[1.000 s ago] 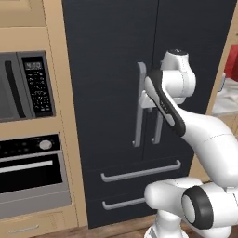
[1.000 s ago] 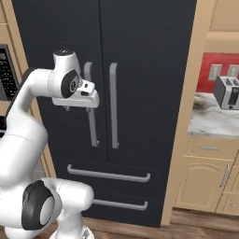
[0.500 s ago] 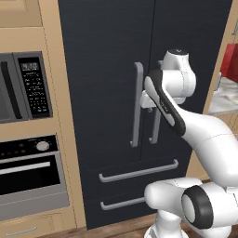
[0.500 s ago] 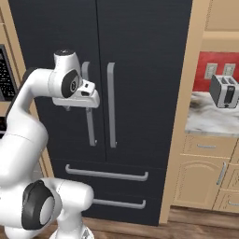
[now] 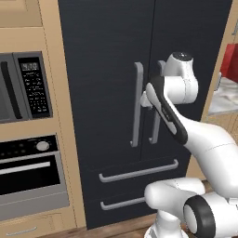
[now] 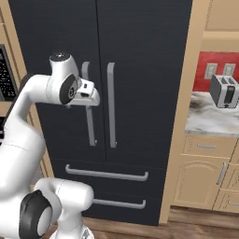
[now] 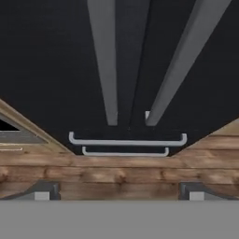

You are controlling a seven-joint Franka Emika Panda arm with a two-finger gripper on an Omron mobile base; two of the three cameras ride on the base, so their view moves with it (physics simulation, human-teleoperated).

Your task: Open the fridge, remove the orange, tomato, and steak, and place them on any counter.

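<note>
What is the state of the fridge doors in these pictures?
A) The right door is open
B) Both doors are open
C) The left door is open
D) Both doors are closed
D: both doors of the fridge lie flush, with the two handles side by side and no shelf visible.

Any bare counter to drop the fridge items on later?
Bare marbled counter lies left of and in front of the toaster, between it and the fridge side panel. The back right corner, where the toaster stands, is taken.

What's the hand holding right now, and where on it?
Nothing. The hand is open and empty, up close to the fridge door handles without gripping either.
</note>
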